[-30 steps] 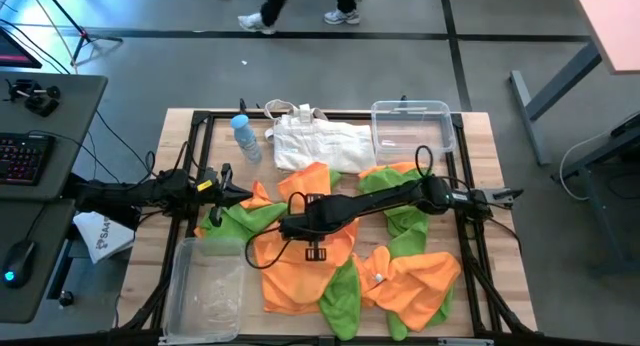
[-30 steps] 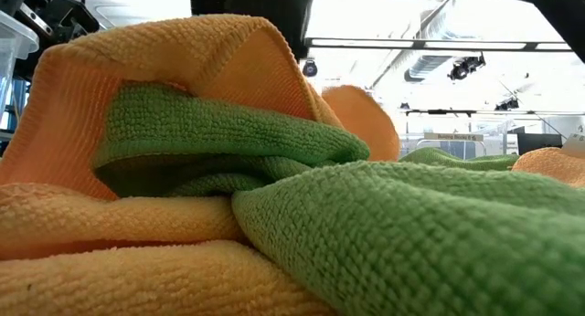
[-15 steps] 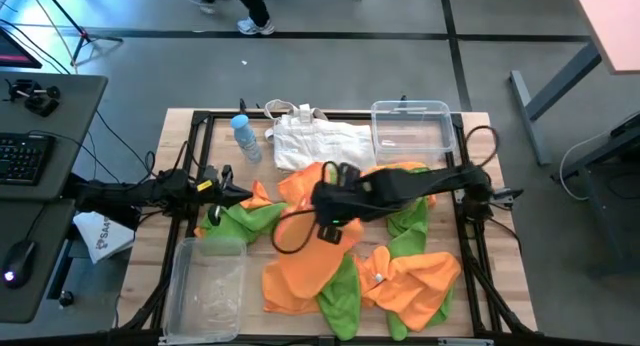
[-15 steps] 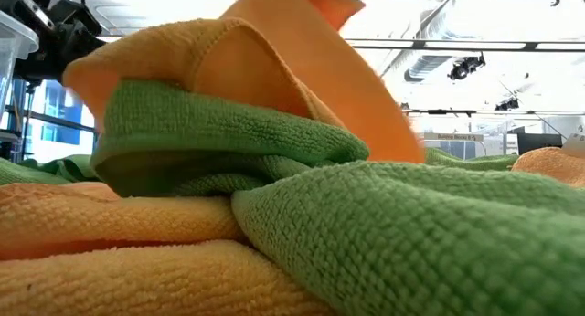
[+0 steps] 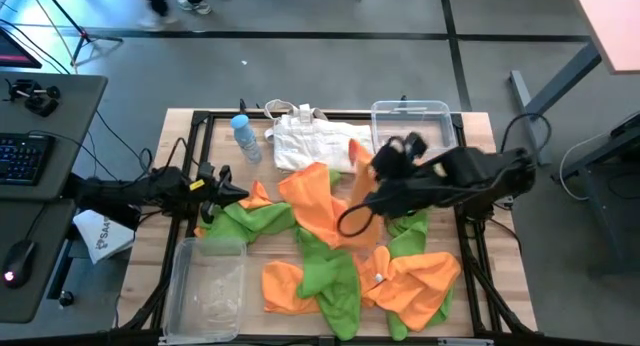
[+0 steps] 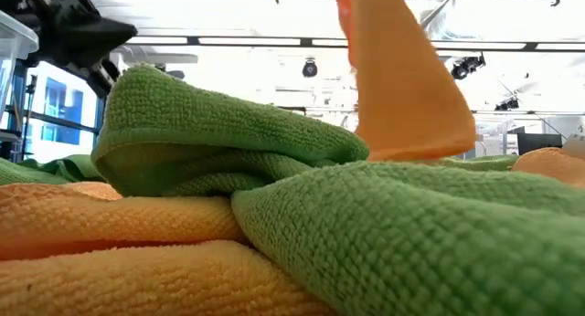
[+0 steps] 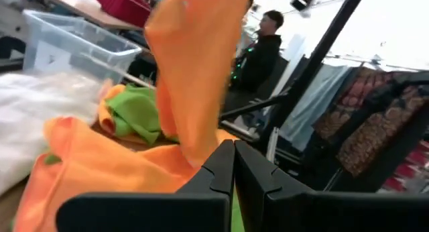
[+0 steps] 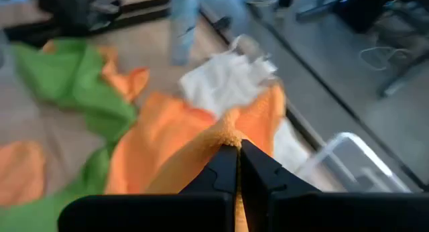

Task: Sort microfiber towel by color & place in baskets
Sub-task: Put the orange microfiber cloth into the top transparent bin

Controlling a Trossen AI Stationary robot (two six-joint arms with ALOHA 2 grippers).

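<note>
The right gripper's fingers [image 8: 231, 166] are pinched tight on a corner of an orange towel [image 5: 325, 201], which is lifted off the heap and hangs in a long fold; held by one corner like this, the cloth peels free of the others instead of dragging them along. Seen from overhead, with the table as a clock face and twelve at the far edge, the right gripper [image 5: 378, 166] is up around one o'clock, close to the far clear basket [image 5: 411, 111], which sits at the one o'clock corner and looks like the place this cloth is headed. The rest of the towel pile [image 5: 345, 271] sprawls from the centre toward five o'clock, orange and green cloths tangled together, so it makes sense to draw them out one at a time. A green towel [image 5: 250, 218] lies near nine o'clock, just in front of the left gripper [image 5: 212, 192], which waits at the nine o'clock edge with its fingers clenched on nothing. A second clear basket [image 5: 207, 286] rests at seven o'clock, likely for the other colour. At the far edge, around twelve, a white fabric bag [image 5: 315, 141] lies flat, and a clear bottle with a blue cap [image 5: 244, 136] stands near eleven; neither is part of the sorting. From table height the raised orange cloth hangs above a mound of green.
</note>
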